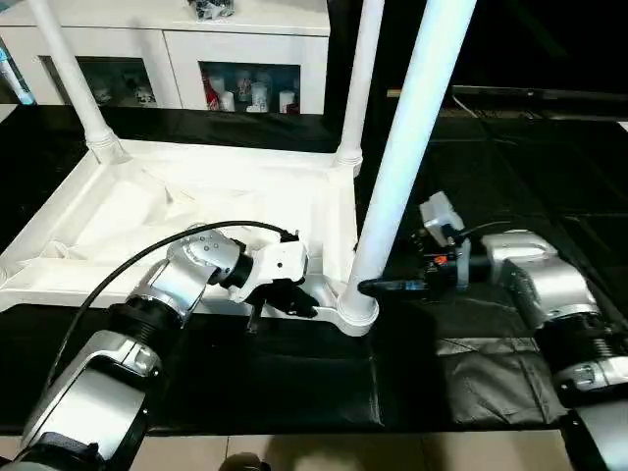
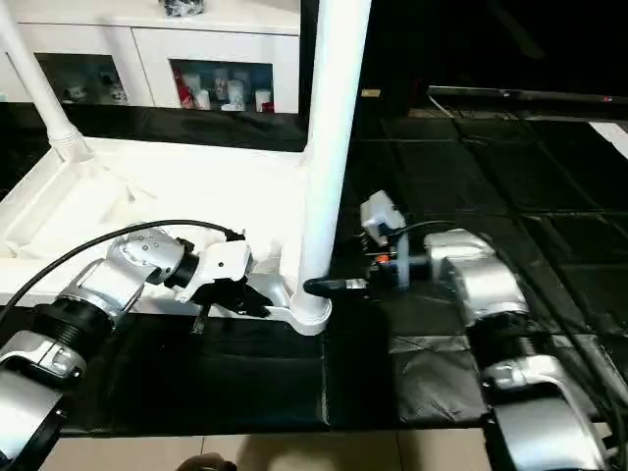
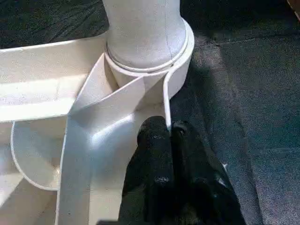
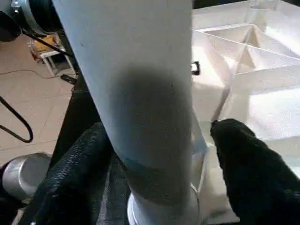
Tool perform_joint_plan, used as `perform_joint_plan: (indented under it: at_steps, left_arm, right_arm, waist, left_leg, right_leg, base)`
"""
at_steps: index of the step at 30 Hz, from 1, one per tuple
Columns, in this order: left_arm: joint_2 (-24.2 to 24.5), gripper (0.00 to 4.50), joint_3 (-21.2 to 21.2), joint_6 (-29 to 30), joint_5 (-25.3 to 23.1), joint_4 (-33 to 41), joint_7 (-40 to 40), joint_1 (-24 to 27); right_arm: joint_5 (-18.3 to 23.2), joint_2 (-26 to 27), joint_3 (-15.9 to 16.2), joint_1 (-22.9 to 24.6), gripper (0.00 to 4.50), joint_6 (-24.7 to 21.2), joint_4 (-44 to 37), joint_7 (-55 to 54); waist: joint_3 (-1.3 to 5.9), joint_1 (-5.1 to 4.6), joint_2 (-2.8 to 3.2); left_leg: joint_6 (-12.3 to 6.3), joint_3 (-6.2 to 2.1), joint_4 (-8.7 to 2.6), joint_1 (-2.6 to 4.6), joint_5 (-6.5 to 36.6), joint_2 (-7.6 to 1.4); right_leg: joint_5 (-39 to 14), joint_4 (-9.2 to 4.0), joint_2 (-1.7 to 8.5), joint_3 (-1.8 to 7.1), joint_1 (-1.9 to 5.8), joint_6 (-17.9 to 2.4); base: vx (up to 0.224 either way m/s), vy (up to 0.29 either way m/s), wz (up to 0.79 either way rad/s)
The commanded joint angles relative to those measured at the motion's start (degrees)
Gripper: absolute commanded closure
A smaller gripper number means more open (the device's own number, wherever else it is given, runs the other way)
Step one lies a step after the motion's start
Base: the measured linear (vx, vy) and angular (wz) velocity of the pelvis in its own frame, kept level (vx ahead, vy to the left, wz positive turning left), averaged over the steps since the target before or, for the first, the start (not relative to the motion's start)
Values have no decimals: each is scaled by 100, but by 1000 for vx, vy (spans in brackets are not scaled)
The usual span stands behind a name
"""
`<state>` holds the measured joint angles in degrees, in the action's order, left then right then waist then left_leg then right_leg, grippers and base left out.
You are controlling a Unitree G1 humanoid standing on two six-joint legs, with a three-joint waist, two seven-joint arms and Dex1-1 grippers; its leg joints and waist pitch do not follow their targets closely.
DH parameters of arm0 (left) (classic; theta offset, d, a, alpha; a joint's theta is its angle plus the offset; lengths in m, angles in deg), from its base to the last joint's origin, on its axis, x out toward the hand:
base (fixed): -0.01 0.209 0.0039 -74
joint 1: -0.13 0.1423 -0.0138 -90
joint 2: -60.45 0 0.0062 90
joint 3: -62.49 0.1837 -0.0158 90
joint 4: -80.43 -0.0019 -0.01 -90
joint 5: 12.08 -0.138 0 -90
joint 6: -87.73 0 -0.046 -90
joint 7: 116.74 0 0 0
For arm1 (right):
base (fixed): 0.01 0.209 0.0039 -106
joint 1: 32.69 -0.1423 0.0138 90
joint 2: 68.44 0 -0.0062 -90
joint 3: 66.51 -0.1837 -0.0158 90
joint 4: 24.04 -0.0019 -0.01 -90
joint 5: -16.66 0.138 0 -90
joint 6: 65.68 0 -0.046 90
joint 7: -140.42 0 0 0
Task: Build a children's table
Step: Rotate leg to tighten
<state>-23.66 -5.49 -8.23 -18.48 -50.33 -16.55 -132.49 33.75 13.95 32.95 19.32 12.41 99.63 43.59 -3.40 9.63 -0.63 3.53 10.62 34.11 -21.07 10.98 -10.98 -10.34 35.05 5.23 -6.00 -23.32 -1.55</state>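
Left gripper (image 3: 171, 140): clenched on tabletop (image 1: 196, 211) rim; slip lets top shift.
Right gripper (image 4: 154, 159): released, straddling near leg (image 1: 402, 167).
Risk: leg unseated; sideways nudge tilts it.

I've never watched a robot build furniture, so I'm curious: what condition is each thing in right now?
Table top: upside down on the black mat, ribbed underside up.
Near leg: upright in its corner socket.
Two far legs: upright in their sockets.
Left gripper: shut on the table top's rim wall beside the near leg.
Right gripper: fingers either side of the near leg.
Cabinet: doors closed.
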Motion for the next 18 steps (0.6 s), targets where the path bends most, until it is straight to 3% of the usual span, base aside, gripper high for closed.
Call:
perform_joint_plan:
  at_steps: [1, 5, 13, 18]
  left_arm:
    - [-22, 450, 181, -120, -35, 243, -212, -9]
    - [-25, 450, 192, -110, -36, 258, -216, -8]
    - [-33, 450, 207, -124, -60, 215, -168, -29]
    - [-32, 450, 215, -124, -66, 200, -141, -38]
  right_arm:
    - [-29, -13, 36, -82, 141, 41, 16, 158]
    - [-23, 17, 59, -116, 167, 29, 89, 285]
    - [-5, 25, 86, -106, 243, 14, 140, 426]
    - [-18, 37, 73, -100, 252, 6, 146, 459]
  waist:
    - [446, -35, -64]
    - [459, -29, -50]
    - [455, -24, -52]
    - [458, -17, -45]
  left_leg:
    - [-381, -75, -355, 56, 504, -296]
    - [-410, -73, -342, 59, 429, -298]
    - [-383, -76, -343, 59, 496, -297]
    - [-353, -78, -339, 60, 536, -295]
  right_leg:
    - [-882, -323, 451, 337, 330, -1254]
    - [-654, -292, 439, 337, 329, -1322]
    - [-741, -304, 443, 336, 336, -1320]
    - [-769, -305, 444, 338, 338, -1311]
  base:
    - [0, 0, 0]
    - [0, 0, 0]
    - [0, 0, 0]
    - [0, 0, 0]
